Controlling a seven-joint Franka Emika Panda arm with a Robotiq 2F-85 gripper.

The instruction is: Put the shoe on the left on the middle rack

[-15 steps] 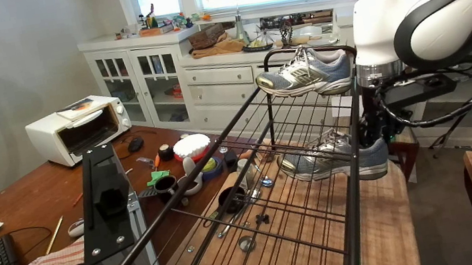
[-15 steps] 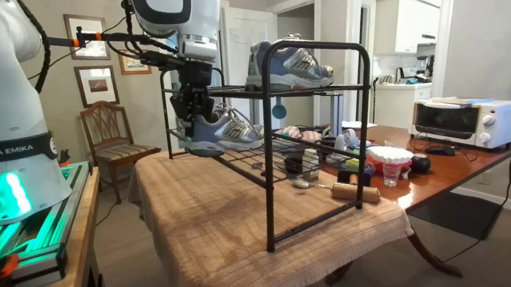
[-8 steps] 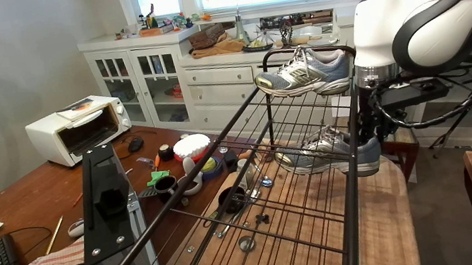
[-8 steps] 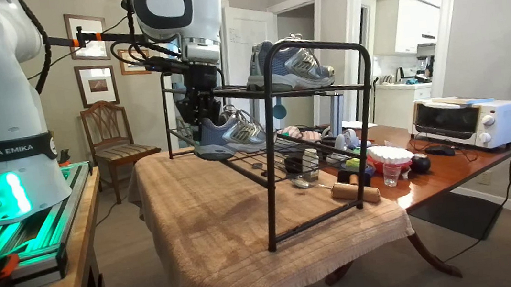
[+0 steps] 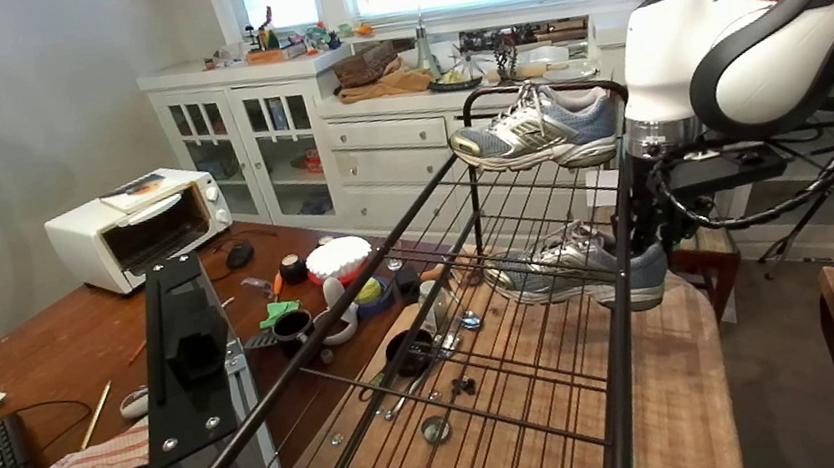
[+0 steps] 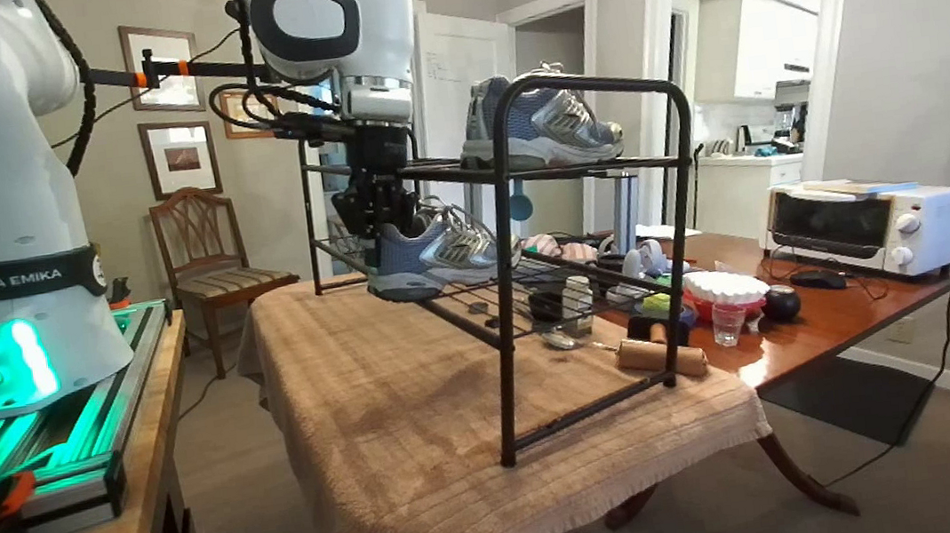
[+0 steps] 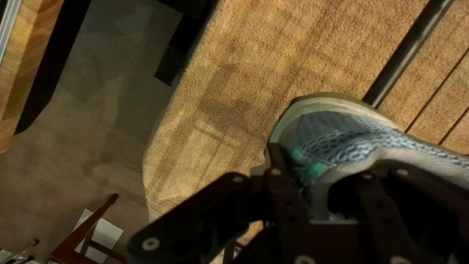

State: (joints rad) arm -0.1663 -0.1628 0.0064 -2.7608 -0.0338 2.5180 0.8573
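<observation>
The shoe (image 6: 443,257), a grey-silver sneaker with a pale sole, lies in the lower opening of the black rack. Its toe is over the wire grid of the middle rack (image 6: 465,321) and its heel overhangs the front rail. It also shows in an exterior view (image 5: 552,283). My gripper (image 6: 390,231) points down at the heel. In the wrist view, the gripper (image 7: 320,172) has one finger against the outside of the heel (image 7: 329,132) and the other inside the shoe's opening, with a gap between them. The fingertip inside is partly hidden.
A near-identical sneaker (image 6: 539,121) sits on the top tier above. The rack's end posts and top rail (image 5: 623,352) stand close to the arm. A bottle (image 6: 578,304) and a rolling pin (image 6: 660,357) lie beyond or under the rack on the towel-covered table (image 6: 385,420).
My gripper and the shoe have moved together farther into the rack and slightly lower. The shoe's heel is closer to the front rail. The other sneaker stays in place.
</observation>
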